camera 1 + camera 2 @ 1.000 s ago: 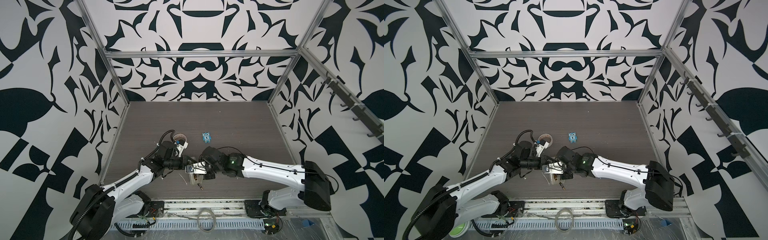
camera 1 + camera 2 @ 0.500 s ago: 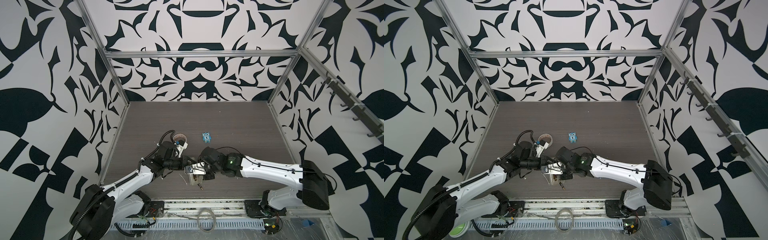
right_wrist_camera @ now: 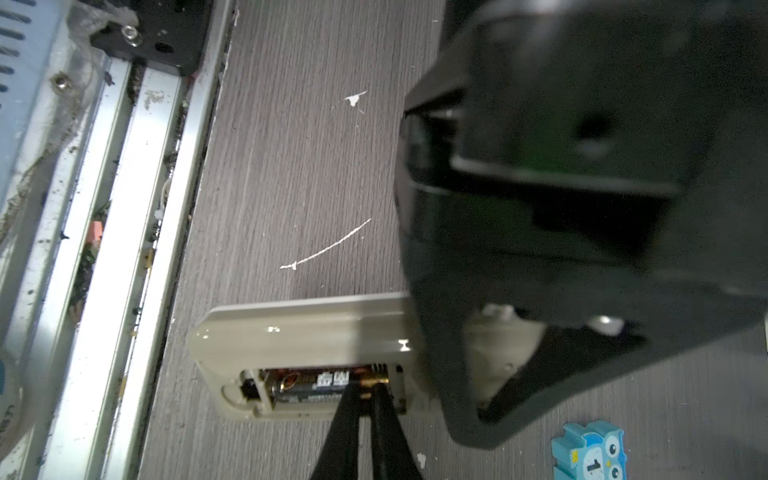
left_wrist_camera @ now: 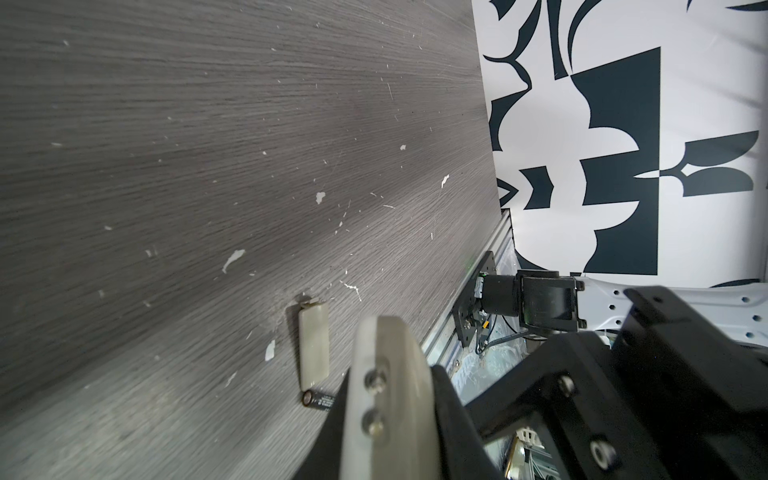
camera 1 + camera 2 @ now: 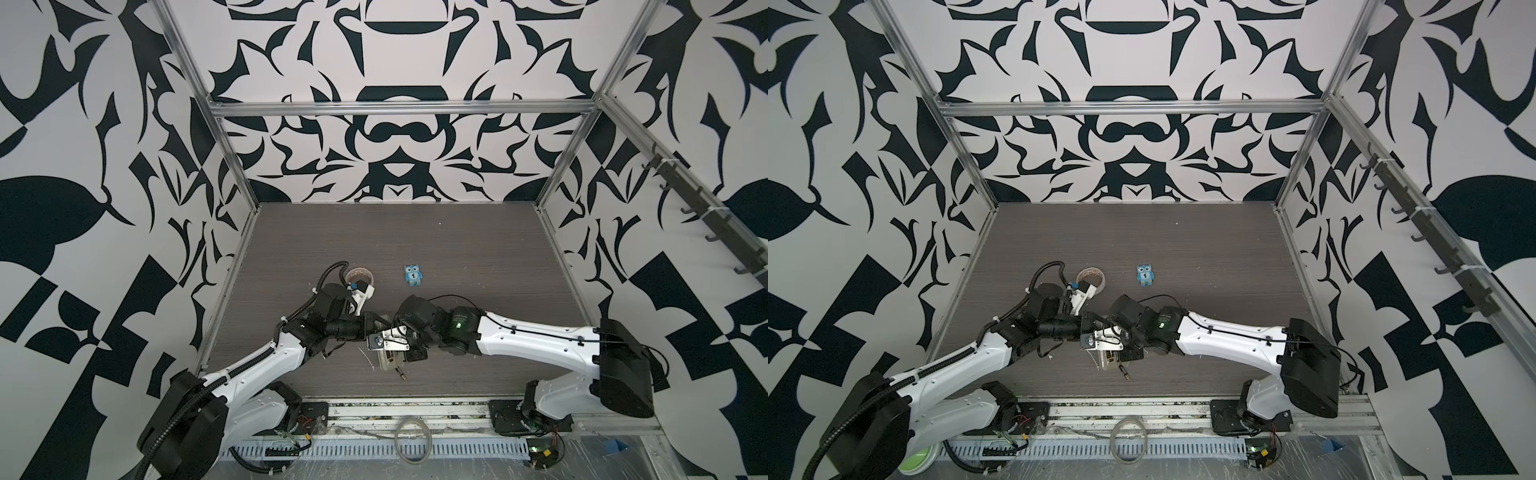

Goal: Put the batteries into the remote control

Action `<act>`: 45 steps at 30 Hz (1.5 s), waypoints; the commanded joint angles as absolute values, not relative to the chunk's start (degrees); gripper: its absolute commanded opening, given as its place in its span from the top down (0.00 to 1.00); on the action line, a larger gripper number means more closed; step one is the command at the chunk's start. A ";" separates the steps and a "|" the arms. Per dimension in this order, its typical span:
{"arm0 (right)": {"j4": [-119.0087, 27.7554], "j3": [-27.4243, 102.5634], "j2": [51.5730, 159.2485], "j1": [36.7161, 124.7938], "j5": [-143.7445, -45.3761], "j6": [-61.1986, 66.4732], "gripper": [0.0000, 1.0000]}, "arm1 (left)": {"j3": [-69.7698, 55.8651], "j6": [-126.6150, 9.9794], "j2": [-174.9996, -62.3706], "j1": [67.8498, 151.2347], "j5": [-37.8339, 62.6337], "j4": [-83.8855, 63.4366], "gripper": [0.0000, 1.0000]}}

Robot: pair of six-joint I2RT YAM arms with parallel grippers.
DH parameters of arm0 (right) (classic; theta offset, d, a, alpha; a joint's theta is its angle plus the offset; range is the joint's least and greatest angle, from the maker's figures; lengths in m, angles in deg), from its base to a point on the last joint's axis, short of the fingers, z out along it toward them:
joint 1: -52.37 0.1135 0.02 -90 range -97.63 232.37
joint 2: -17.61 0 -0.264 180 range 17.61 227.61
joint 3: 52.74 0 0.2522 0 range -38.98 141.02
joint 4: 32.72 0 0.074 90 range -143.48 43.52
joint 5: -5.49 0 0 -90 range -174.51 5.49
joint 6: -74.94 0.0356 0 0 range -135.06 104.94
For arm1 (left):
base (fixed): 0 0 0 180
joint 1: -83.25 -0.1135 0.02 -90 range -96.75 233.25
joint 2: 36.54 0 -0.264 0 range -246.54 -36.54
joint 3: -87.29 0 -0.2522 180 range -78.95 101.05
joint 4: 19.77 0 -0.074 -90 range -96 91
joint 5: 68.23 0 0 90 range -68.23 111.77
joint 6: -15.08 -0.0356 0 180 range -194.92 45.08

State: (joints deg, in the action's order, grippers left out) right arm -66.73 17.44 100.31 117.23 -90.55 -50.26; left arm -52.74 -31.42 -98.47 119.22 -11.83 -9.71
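Note:
The remote control [image 3: 307,332] is held off the table, back up, near the table's front edge, its battery compartment open. One of the batteries [image 3: 311,384] sits in the compartment, black with a gold end. My right gripper [image 3: 366,392] is shut, its thin black tips resting against that gold end. In both top views my left gripper [image 5: 372,332] is shut on the remote's [image 5: 384,358] far end; its black housing [image 3: 540,187] hides that end. A second battery [image 4: 319,401] lies loose on the table [image 5: 457,249], also visible in a top view [image 5: 1124,374].
A pale flat lid-like piece [image 4: 314,345] lies beside the loose battery. A blue owl figure [image 5: 412,275] and a tape roll [image 5: 360,274] sit farther back. The metal front rail [image 3: 137,208] runs close to the remote.
The right gripper's jaws have closed a little further at the battery's end. Both arms and the remote stay in almost the same place.

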 commanded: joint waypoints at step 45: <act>-70.90 10.23 84.29 118.41 -79.70 -25.51 0.61 | -57.98 -27.00 -94.22 109.24 -9.55 -18.02 1.00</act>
State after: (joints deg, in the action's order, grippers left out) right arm -68.65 10.21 84.09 118.35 -78.75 -29.94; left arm -56.91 -27.92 -95.68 110.45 -10.13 -17.34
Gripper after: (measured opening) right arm 0.387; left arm 0.245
